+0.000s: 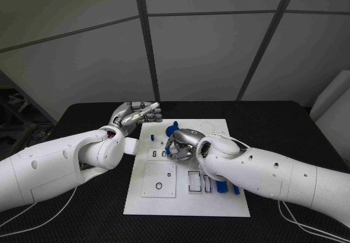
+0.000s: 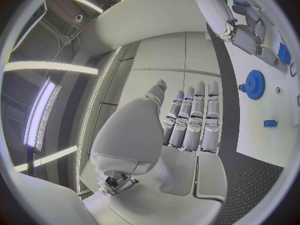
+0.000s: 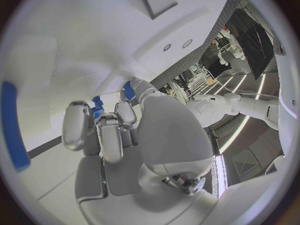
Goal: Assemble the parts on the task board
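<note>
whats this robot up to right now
A two-armed robot is working over a white task board on a black table. Its right hand is down on the middle of the board, fingers curled round a small blue part. The left hand is raised off the board's far left corner, holding nothing. A blue gear and other blue parts lie on the board.

White rectangular task board: near strip at 6 o'clock bare, open approach. Board centre blocked by right silver hand, fingers curled low over board. Left silver hand raised at 11 o'clock off board edge. Blue toothed gear flat near far edge, 12 o'clock. Black table at 2 o'clock free.
</note>
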Controlling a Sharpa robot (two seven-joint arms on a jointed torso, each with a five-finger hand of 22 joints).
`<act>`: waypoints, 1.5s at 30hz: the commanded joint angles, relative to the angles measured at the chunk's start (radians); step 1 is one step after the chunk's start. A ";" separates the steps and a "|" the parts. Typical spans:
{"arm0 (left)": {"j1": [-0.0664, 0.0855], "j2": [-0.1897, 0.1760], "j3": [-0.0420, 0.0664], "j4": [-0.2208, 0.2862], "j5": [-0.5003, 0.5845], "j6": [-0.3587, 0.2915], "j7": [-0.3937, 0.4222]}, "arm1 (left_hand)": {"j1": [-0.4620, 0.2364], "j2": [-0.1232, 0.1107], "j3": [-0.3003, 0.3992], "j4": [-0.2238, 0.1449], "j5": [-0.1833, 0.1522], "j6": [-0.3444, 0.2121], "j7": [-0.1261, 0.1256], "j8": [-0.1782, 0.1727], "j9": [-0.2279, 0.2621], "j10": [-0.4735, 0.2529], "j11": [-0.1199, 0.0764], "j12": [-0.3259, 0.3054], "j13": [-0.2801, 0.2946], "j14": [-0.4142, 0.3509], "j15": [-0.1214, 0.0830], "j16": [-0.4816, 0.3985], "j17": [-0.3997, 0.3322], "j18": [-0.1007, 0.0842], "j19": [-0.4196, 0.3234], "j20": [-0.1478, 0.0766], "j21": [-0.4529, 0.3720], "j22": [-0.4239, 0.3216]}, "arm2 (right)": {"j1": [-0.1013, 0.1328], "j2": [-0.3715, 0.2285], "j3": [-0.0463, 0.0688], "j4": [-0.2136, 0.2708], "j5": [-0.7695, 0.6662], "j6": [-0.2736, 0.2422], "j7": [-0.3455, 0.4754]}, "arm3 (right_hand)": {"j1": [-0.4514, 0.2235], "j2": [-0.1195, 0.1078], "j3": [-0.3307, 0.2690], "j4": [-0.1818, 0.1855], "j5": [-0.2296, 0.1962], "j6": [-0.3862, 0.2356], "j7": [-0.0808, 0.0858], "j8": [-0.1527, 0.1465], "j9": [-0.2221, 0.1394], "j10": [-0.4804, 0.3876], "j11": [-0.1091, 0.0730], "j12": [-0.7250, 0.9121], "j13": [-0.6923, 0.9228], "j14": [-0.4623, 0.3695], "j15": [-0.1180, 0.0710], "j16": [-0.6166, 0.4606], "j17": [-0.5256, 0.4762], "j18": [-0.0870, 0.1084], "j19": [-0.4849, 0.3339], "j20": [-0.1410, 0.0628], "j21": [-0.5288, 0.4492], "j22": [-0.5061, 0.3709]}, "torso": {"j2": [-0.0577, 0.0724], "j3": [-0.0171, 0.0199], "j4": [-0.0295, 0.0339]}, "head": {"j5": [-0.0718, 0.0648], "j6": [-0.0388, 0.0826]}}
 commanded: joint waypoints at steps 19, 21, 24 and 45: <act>0.002 0.000 0.001 0.000 -0.006 0.010 0.004 | -0.004 0.008 -0.001 -0.002 -0.004 0.003 0.003 -0.005 -0.001 0.000 0.003 -0.005 0.000 0.000 0.005 -0.005 0.001 0.007 0.004 0.006 -0.005 -0.002 | -0.001 -0.002 -0.002 0.000 -0.008 -0.019 -0.008 | -0.014 -0.023 -0.014 0.014 -0.041 -0.094 0.019 -0.021 -0.016 -0.091 0.018 -0.059 -0.077 0.099 0.025 0.000 0.243 0.005 -0.019 0.020 -0.017 -0.018 | 0.000 0.0003 -0.0010 | 0.000 -0.001; 0.002 0.000 0.001 -0.001 -0.006 0.010 0.004 | -0.004 0.008 -0.001 -0.002 -0.004 0.003 0.003 -0.005 -0.001 0.000 0.003 -0.005 0.000 0.000 0.005 -0.005 0.001 0.007 0.004 0.006 -0.005 -0.002 | -0.001 -0.004 -0.002 0.003 -0.007 -0.041 0.000 | -0.018 -0.030 -0.021 0.018 -0.043 -0.103 0.022 -0.021 -0.017 -0.094 0.021 -0.059 -0.079 0.099 0.027 0.000 0.243 0.005 -0.020 0.022 -0.018 -0.019 | 0.000 0.0006 -0.0003 | 0.000 -0.002; 0.002 0.001 0.001 -0.002 -0.006 0.015 0.001 | -0.003 0.008 0.000 -0.003 -0.004 0.002 0.002 -0.006 -0.001 -0.001 0.003 -0.005 -0.001 0.000 0.005 -0.006 0.002 0.007 0.004 0.006 -0.005 -0.002 | -0.002 -0.013 -0.002 0.015 0.017 -0.098 0.025 | -0.024 -0.042 -0.047 0.032 -0.035 -0.140 0.030 -0.029 -0.026 -0.093 0.028 -0.052 -0.078 0.098 0.033 -0.001 0.240 0.006 -0.025 0.027 -0.022 -0.025 | 0.000 0.0009 -0.0005 | 0.000 -0.002; 0.007 -0.012 0.002 -0.066 -0.412 0.088 -0.298 | -0.069 -0.053 0.011 0.011 0.020 0.133 -0.093 0.022 0.019 0.295 -0.120 0.143 0.113 0.393 -0.137 0.732 0.642 0.003 0.330 -0.137 0.314 0.168 | 0.035 -0.247 0.041 0.259 0.408 -0.310 0.322 | 0.049 -0.004 -0.089 0.053 0.024 -0.171 0.034 0.015 -0.030 -0.107 0.031 -0.040 -0.087 0.073 0.037 -0.041 0.156 0.027 -0.096 0.033 -0.085 -0.122 | -0.014 0.0016 -0.0087 | 0.006 0.006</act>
